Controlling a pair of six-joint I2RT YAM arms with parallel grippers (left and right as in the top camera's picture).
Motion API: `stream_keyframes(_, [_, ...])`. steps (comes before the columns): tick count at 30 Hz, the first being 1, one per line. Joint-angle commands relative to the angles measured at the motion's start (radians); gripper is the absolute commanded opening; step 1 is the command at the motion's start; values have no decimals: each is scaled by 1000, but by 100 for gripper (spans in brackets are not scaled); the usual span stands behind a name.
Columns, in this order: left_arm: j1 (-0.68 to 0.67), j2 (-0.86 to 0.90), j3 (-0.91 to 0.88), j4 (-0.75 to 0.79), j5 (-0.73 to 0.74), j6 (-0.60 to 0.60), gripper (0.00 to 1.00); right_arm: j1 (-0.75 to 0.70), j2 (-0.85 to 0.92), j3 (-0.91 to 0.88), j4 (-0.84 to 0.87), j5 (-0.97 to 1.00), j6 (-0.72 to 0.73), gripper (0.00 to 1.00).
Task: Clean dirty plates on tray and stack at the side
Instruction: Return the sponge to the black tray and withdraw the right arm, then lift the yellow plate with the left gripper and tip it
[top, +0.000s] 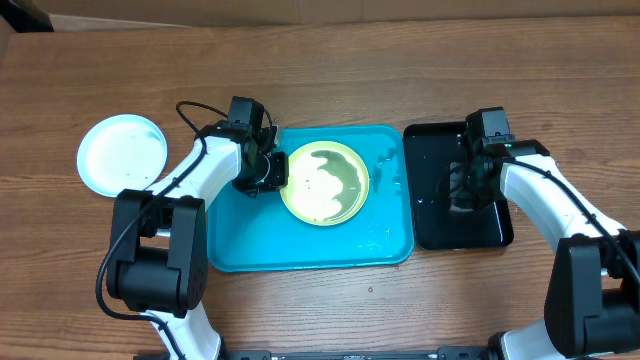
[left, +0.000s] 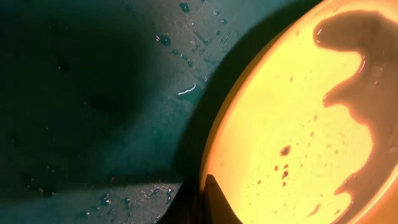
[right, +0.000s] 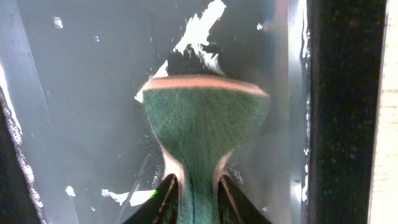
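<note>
- Wooden table carries everything; both arms reach in from its near edge
- Turquoise tray lies at the table's middle, long side left to right, its floor wet with droplets and streaks
- Black tray sits just beside the turquoise tray's right edge; it is smaller and glossy, with bright wet patches in the right wrist view
- Left arm, white with black joints, bends across the turquoise tray's left rim; right arm angles in over the black tray
- Yellow-green plate is on the turquoise tray, in its upper middle part; it throws a broad shadow on the tray floor at its left side
- Pale plate, whitish blue, lies on bare table well left of the turquoise tray, apart from both arms; it looks clean from overhead
- Sponge, green face with a pinkish layer at its far edge, lies on the black tray, its near end squeezed narrow
- Right claw is grasping the sponge, a finger pressed in on each side of the pinched neck
- Left claw is clenched at the yellow-green plate's left rim; one dark finger overlaps the rim edge in the left wrist view
- Dark green-black smears cover the plate's upper and right part, with small specks scattered nearer its middle
</note>
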Motion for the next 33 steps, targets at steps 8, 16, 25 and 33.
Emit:
stream_keyframes(8, [-7, 14, -5, 0, 15, 19, 4, -10, 6, 130, -73, 6, -8, 63])
stream_keyframes(16, [-7, 14, -6, -8, 15, 19, 5, -146, 6, 267, -69, 56, -1, 82])
stream_keyframes(25, [-19, 21, -24, -5, 15, 14, 13, -330, 7, 265, -58, 55, 71, 100])
stream_keyframes(33, [-56, 21, -43, 29, -16, -16, 4, -357, 7, 265, -58, 55, 71, 100])
